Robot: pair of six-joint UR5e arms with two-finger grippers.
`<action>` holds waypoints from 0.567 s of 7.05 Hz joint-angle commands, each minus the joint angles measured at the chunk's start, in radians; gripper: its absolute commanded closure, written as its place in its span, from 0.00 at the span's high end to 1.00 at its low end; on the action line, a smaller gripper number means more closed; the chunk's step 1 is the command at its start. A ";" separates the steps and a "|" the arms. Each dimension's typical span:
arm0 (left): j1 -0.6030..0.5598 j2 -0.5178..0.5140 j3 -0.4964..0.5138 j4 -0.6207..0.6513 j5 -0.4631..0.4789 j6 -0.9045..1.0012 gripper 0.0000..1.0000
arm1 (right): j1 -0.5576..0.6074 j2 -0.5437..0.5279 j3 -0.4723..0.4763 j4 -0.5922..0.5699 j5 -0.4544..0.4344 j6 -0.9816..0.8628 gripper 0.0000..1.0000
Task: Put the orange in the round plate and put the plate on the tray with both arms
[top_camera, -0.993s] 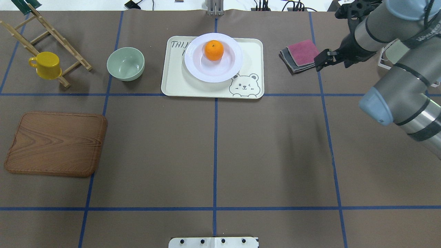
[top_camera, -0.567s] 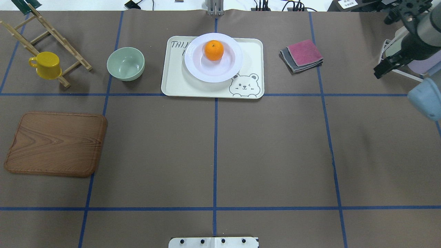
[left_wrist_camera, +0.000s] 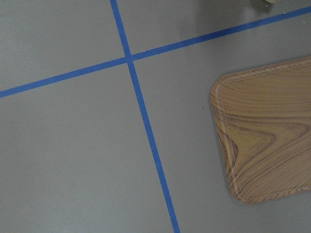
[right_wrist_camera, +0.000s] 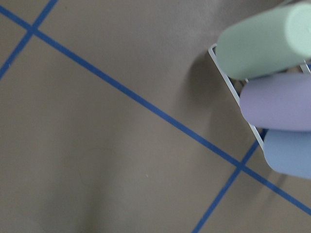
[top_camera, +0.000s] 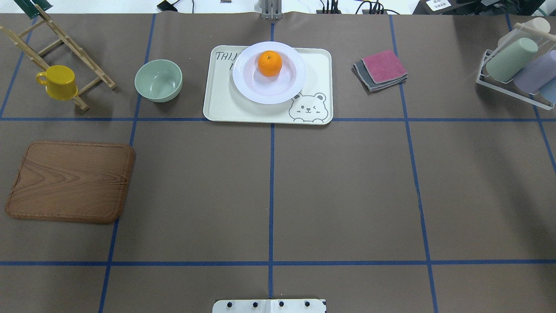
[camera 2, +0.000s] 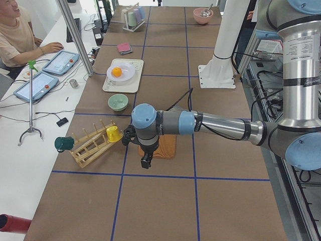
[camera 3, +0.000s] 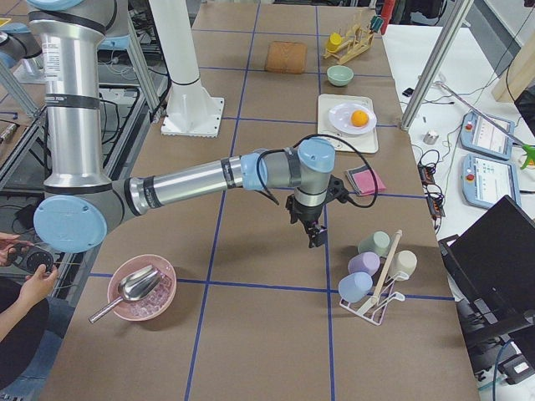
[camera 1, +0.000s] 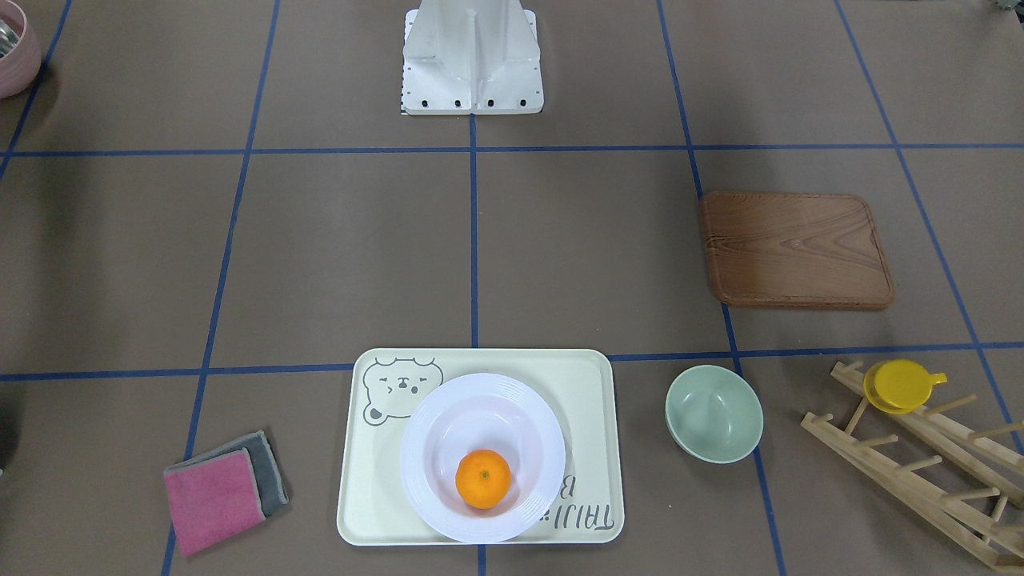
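Note:
The orange (top_camera: 269, 63) sits in the sunken centre of the white round plate (top_camera: 244, 87). The plate stands on the cream tray (top_camera: 221, 104) at the far middle of the table. The front-facing view shows the same: orange (camera 1: 483, 478), plate (camera 1: 448, 432), tray (camera 1: 592, 392). Neither arm is near them. My left gripper (camera 2: 145, 160) shows only in the exterior left view, hanging beside the wooden board. My right gripper (camera 3: 316, 238) shows only in the exterior right view, beside the cup rack. I cannot tell whether either is open or shut.
A pale green bowl (top_camera: 158, 80) lies left of the tray, with a wooden rack (top_camera: 65, 52) and yellow cup (top_camera: 58, 81) beyond it. A wooden board (top_camera: 69, 181) is at the left, folded cloths (top_camera: 381, 69) right of the tray, a cup rack (top_camera: 519, 71) far right.
The right arm has pulled back to the right and left the overhead view, uncovering the cup rack. Orange, plate and tray have not moved.

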 commanded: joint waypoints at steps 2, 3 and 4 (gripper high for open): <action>-0.001 0.001 0.009 -0.001 0.001 0.000 0.99 | 0.069 -0.069 -0.048 -0.002 0.031 -0.018 1.00; -0.002 0.003 -0.007 -0.002 0.004 0.001 0.99 | 0.104 -0.084 -0.054 -0.001 0.031 0.007 1.00; -0.001 0.024 -0.005 -0.001 0.004 0.005 0.99 | 0.134 -0.094 -0.054 0.001 0.031 0.028 1.00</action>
